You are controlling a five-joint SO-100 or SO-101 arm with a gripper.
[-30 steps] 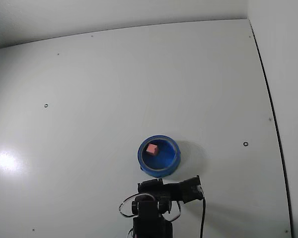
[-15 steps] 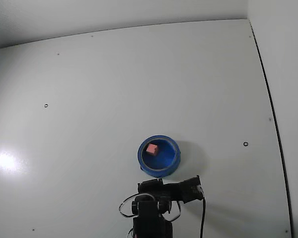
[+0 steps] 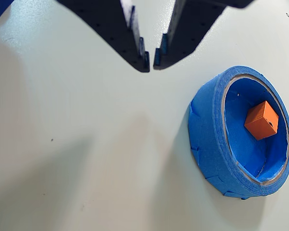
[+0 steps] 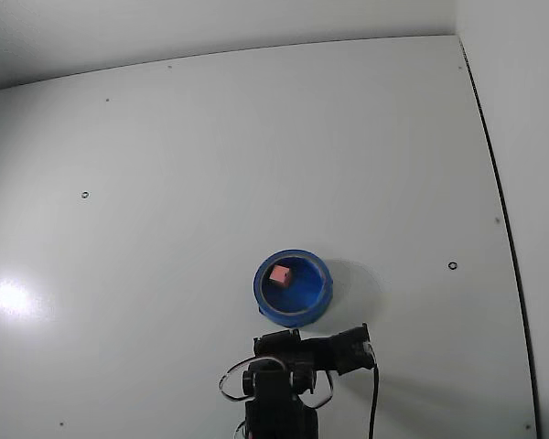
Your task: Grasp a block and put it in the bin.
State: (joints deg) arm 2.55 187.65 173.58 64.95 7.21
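The table [image 4: 210, 165] is the biggest thing here, a plain pale surface that fills the fixed view, bare apart from a few small dark specks and a glare spot at the left edge. My arm [image 4: 279, 402] sits folded at the bottom of that view, dark and compact, with a cable trailing off to its right.

Just above my arm in the fixed view stands the bin [image 4: 293, 289], round and blue. In the wrist view the bin [image 3: 209, 139] lies to the right and below my fingers, its thick rim tilted toward the camera so I can see into it.

My gripper [image 3: 151, 60] comes in from the top of the wrist view. Its two dark fingers nearly meet at the tips, with only a thin slit between them, and nothing is held there. It hangs over bare table, beside the bin, not over it.

The block [image 3: 261, 120] is the smallest thing, and it is inside the bin, resting on the floor near the far wall. In the fixed view the block [image 4: 279, 273] shows in the bin's upper left part.

So the block lies to the lower right of my fingertips in the wrist view, well apart from them, with the bin wall between us. I judge the task done; what remains is only to stay clear of the rim.
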